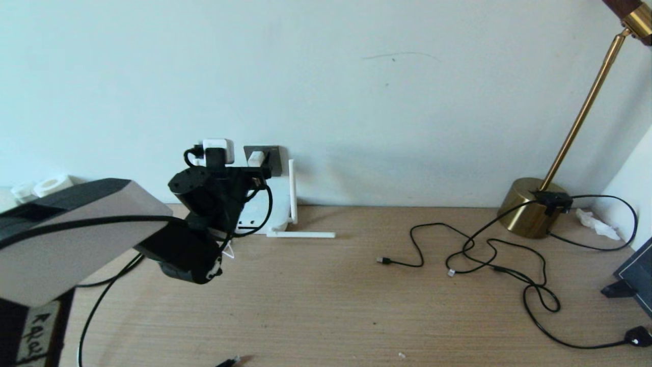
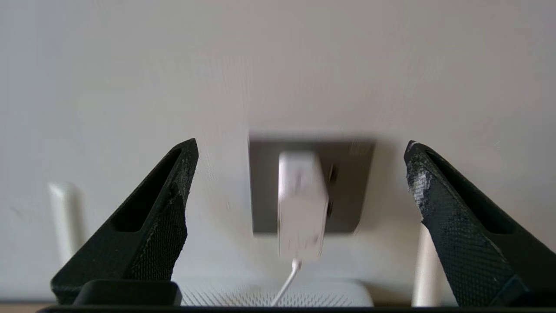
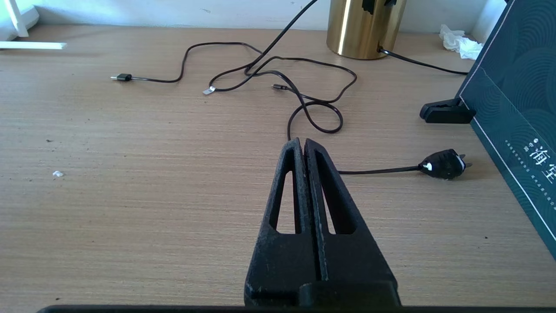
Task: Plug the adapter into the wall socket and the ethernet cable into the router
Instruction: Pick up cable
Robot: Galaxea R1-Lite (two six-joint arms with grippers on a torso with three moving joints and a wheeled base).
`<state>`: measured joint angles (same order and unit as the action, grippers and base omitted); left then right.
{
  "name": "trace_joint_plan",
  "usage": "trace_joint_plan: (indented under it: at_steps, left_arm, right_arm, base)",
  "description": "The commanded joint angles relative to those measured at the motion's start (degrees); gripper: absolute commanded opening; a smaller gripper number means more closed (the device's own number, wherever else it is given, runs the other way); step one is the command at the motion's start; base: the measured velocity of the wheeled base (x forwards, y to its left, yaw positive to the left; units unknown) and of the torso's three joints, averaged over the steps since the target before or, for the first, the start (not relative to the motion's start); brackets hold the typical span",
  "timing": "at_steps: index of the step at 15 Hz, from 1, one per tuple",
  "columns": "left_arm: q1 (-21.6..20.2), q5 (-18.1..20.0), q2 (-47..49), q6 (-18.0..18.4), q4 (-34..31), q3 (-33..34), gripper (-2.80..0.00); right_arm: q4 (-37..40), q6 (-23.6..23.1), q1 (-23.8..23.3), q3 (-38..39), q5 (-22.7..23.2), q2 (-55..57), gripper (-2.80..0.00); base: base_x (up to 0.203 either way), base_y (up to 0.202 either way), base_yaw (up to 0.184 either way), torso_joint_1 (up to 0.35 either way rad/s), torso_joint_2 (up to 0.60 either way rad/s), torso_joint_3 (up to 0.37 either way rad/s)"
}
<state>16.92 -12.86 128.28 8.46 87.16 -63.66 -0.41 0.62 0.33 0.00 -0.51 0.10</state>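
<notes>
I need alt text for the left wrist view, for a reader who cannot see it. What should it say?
A small white rounded-cube adapter sits on the dark grey square wall socket, its thin white cord hanging down toward the flat white router below. The left end effector faces it with its black fingers spread wide, touching nothing.

Pale bare wall (image 1: 407, 102); light wood-grain desk (image 1: 331, 306); brass lamp (image 1: 532, 206) far right.
</notes>
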Motion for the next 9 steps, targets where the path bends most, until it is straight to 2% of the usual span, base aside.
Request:
trace_joint_plan:
  at_steps: [1,3,5,6,7,9]
  left_arm:
    - [0.06,0.43,-9.25,0.1,0.51,3.93,0.0]
    - [0.03,3.06,-19.61,1.02,-1.63,9.15,0.0]
    - [-0.08,7.68,-32.68,3.25,-11.66,13.7,0.0]
    - [-0.14,10.47,-39.31,4.95,-20.05,15.59,0.0]
    - [-0.22,13.45,-46.16,7.59,-31.49,17.47,0.0]
    - [-0.31,17.75,-57.32,16.14,-61.49,21.07,0.0]
  right_arm:
    - [-0.02,-0.01,0.02,0.0,-0.02,-0.01,-2.8]
    - [-0.02,-0.01,0.02,0.0,-0.02,0.01,-2.8]
    - [-0.02,-0.01,0.02,0.0,-0.02,-0.01,-2.8]
    - [-0.02,-0.01,0.02,0.0,-0.02,-0.01,-2.8]
    - [-0.02,-0.01,0.02,0.0,-0.02,-0.01,-2.8]
    - [-0.02,-0.01,0.02,0.0,-0.02,0.02,-2.8]
  base:
    - [0.0,0.0,0.0,0.0,0.0,0.0]
    - [0.0,0.0,0.0,0.0,0.0,0.0]
    - [0.0,0.0,0.0,0.0,0.0,0.0]
    - [0.0,0.0,0.0,0.0,0.0,0.0]
    - [0.0,0.0,0.0,0.0,0.0,0.0]
    - [0.0,0.0,0.0,0.0,0.0,0.0]
